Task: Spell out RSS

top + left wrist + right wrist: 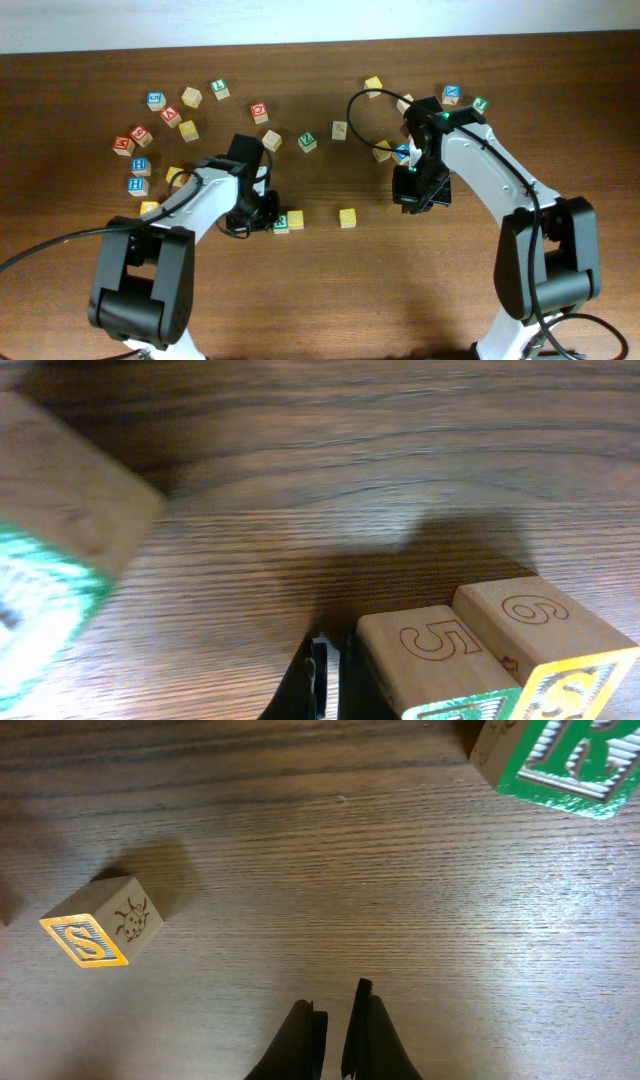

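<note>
The left gripper [320, 660], clenched empty, sits just beside the touching green cube [430, 650] and S cube [540, 620]. The right gripper [335, 1005] is clenched empty too. Bare wood surrounds the second S cube [95, 925].

Robot lab bench: dark brown wood-grain table [330, 300] beneath the right gripper [338, 1002], small wooden letter cubes [191, 97] scattered around it.
</note>
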Available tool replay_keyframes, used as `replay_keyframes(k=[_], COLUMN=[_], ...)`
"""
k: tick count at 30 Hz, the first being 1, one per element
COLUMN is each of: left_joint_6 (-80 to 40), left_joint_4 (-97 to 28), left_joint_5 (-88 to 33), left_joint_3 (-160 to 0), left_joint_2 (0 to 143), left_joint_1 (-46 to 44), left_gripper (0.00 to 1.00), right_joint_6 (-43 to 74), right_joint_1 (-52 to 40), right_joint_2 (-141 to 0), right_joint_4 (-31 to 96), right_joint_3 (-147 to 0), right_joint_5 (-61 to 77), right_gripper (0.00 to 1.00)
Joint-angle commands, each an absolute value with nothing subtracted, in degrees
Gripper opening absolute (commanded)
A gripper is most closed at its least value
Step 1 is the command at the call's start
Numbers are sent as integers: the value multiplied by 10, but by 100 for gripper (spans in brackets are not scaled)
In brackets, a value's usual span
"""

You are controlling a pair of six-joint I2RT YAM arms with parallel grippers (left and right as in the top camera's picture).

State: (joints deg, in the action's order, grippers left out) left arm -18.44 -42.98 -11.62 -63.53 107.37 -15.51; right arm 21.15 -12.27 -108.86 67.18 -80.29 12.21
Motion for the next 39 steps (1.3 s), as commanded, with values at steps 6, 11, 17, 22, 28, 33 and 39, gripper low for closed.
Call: replay_keyframes(k=[6,11,17,22,28,33,39], left_joint_6=[-210,-210,-210,-210,-210,-210,-210], left_joint_4=[-404,-387,-373,-370,-360,-360,-360], left_joint_5=[-127,-131,-131,-131,-151,-153,-155], left_joint_3=[-629,-629,-629,-629,-629,-629,-629], left_joint_2=[1101,1101,1101,1101,1104,1109,1110], left_joint_1=[-193,-211,-239,-240,-240,-240,-240], left_gripper=[0,0,0,0,0,0,0], right_joint_6=[219,219,245,245,293,293,312], right_joint_1=[-132,-132,-132,-135,-156,-174,-187], right_joint_2=[-1091,-1091,-1091,-1091,-1091,-1091,-1091], right_joint_4=[669,660,651,650,642,631,553], right_joint_3=[-797,-797,-797,-796,-796,-792,-737], right_joint_5=[129,129,129,129,99,84,92], right_gripper=[4,4,4,4,4,5,4])
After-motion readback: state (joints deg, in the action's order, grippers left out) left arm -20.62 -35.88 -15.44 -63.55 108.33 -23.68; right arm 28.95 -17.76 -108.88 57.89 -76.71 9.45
